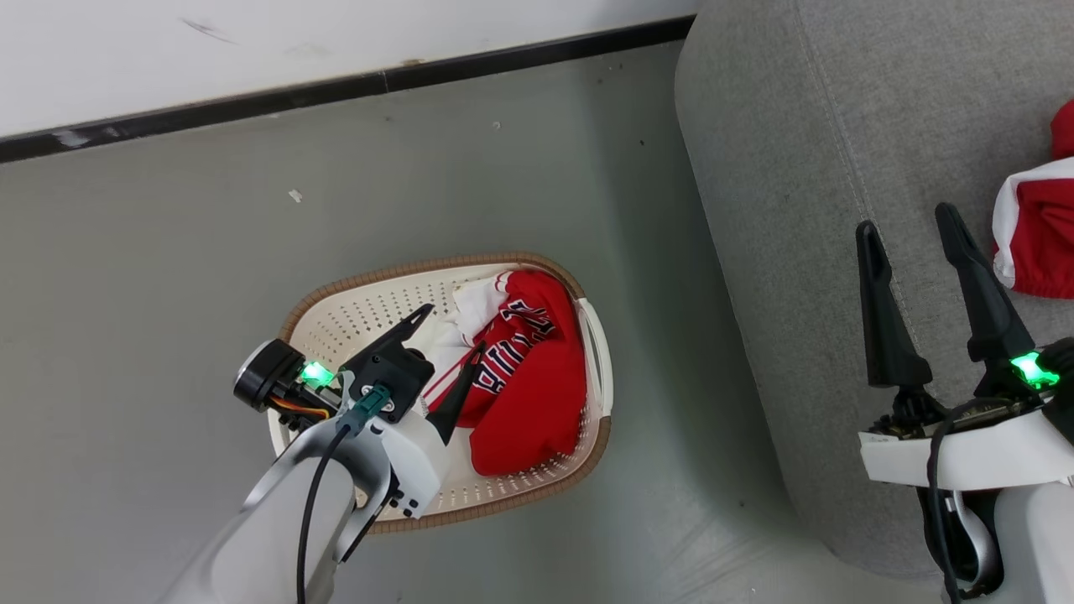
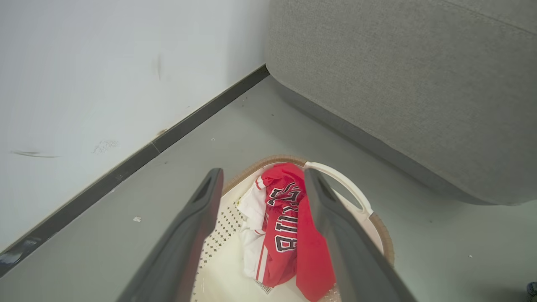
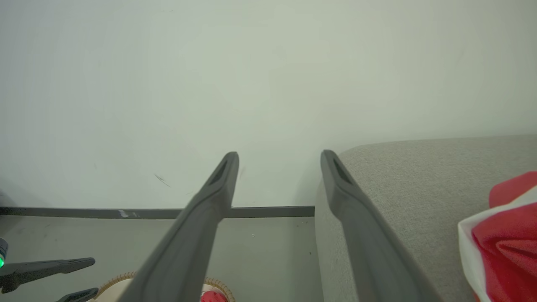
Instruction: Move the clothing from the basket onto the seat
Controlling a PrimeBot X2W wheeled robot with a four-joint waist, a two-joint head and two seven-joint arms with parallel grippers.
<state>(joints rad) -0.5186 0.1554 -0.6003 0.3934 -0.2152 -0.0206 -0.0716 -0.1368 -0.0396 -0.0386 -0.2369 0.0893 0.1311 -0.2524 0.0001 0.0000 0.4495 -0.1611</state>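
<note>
The red lettered jersey (image 1: pixel 524 377) lies crumpled in the basket (image 1: pixel 361 319), bunched toward the side nearer the grey sofa (image 1: pixel 797 168), so it has yet to be moved. The left tool (image 1: pixel 454 328) hangs just over it, fingers spread and empty, tips aimed at its white-and-red folds, likely lining up a pinch. A second red garment (image 1: pixel 1036 239) rests on the sofa beside the right tool (image 1: pixel 906 220), which is also spread wide and holds nothing.
</note>
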